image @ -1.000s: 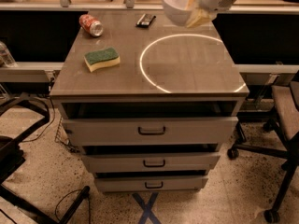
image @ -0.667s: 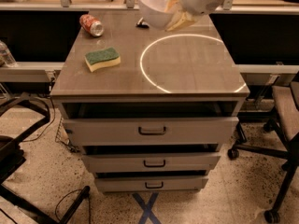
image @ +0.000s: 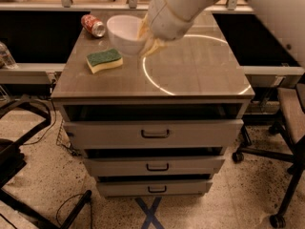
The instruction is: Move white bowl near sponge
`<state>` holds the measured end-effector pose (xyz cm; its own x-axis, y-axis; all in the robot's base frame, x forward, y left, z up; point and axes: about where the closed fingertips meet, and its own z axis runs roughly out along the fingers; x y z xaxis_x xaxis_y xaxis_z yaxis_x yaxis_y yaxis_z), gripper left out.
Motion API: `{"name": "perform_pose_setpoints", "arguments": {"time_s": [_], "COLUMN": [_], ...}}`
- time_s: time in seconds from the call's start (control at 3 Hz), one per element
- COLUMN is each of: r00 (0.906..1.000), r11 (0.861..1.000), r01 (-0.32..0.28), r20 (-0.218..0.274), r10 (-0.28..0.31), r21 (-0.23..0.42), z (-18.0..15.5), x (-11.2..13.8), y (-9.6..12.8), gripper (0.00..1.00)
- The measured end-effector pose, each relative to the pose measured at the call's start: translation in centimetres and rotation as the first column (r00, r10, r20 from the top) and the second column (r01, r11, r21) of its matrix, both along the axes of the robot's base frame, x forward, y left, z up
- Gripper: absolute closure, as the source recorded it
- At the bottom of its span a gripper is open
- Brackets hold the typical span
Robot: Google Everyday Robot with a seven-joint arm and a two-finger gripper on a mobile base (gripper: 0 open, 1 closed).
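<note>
Tool (image: 148, 39) pinches the glossy round white bowl (image: 124, 31) by its rim, beside the rectangular green-topped sponge (image: 104, 60).

1. The white bowl (image: 125, 32) is being carried left across the tabletop (image: 190, 73), from the back right corner to just behind the sponge (image: 104, 60).
2. It's also being brought lower, close to the surface.
3. The gripper (image: 145, 38), clamped on the bowl's rim, is being swung left too, and more of the arm (image: 181, 4) is being shown.
</note>
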<state>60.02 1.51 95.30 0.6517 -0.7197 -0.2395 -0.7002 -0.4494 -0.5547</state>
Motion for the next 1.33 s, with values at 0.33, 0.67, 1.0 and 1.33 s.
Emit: {"name": "perform_pose_setpoints", "arguments": {"time_s": [0.33,0.67,1.0,1.33], "r00": [0.9999,0.9999,0.9999,1.0], "r11": [0.999,0.993,0.987,0.987], "r01": [-0.007,-0.001,0.004,0.001], "r20": [0.012,0.014,0.011,0.009], "r10": [0.008,0.003,-0.002,0.0], "r21": [-0.044,-0.121,-0.16,-0.162], "z": [-3.1,-7.4,-9.5,-9.6], "x": [0.4,2.3,3.4,3.3], "y": [2.0,3.4,3.6,3.7], "gripper": [1.0,1.0,1.0,0.74]}}
